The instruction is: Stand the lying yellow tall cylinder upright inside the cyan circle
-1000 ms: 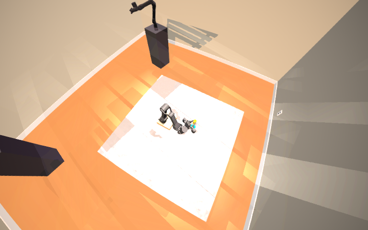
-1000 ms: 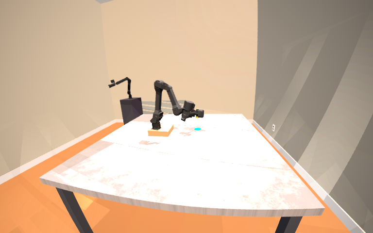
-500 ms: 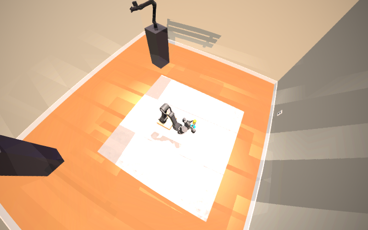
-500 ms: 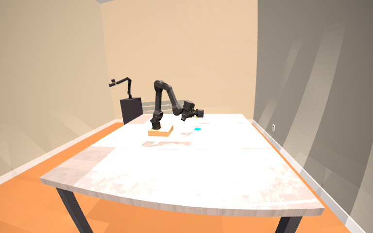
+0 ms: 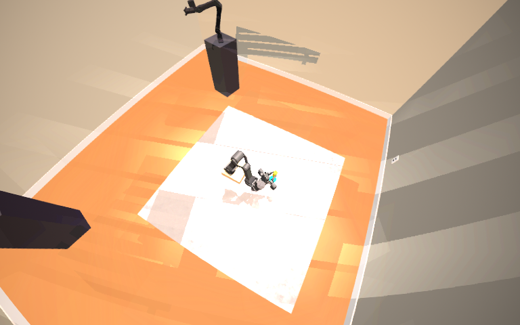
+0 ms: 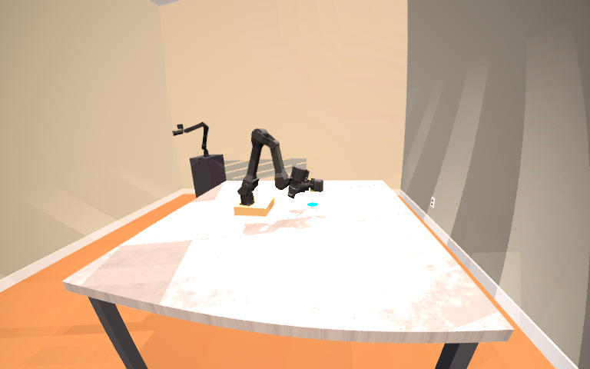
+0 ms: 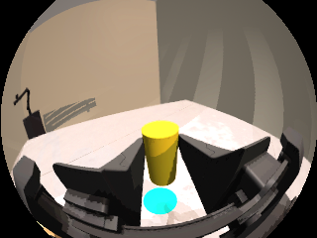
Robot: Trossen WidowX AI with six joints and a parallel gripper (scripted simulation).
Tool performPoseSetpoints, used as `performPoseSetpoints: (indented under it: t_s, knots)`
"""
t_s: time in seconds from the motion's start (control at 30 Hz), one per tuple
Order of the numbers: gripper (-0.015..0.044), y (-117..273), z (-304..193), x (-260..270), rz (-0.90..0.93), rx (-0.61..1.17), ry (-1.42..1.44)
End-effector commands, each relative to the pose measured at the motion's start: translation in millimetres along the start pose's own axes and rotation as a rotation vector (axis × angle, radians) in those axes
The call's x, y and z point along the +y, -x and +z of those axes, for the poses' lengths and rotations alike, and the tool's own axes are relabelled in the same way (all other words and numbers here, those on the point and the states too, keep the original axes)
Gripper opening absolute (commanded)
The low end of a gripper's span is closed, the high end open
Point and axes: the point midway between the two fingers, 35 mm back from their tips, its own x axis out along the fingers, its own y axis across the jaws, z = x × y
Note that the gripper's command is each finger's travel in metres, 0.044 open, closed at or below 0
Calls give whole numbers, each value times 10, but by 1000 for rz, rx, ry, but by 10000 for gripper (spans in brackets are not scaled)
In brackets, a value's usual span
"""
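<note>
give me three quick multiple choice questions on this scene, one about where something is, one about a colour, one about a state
1. Where does the yellow cylinder sit in the wrist view?
A. flat on the table, far from the arm
B. between the hand's fingers, above the circle
C. on the tan base plate

2. What colour is the circle on the table?
A. red
B. green
C. cyan

3. What state is the hand in?
A. shut on the cylinder
B. wide open, holding nothing
C. out of every view

Answers:
1. B, the dark fingers flank it, with the circle just below.
2. C, it shows bright cyan in both the wrist and exterior views.
3. A, the fingers press against the cylinder's sides.
</note>
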Motion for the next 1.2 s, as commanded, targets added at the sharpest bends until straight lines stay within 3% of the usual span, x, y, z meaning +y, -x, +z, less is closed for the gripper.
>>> performPoseSetpoints:
  t_s: [0.0,1.17]
  knots:
    - [105,-10,-110,2,2,0,-10]
    - [105,-65,-778,72,3,0,-5]
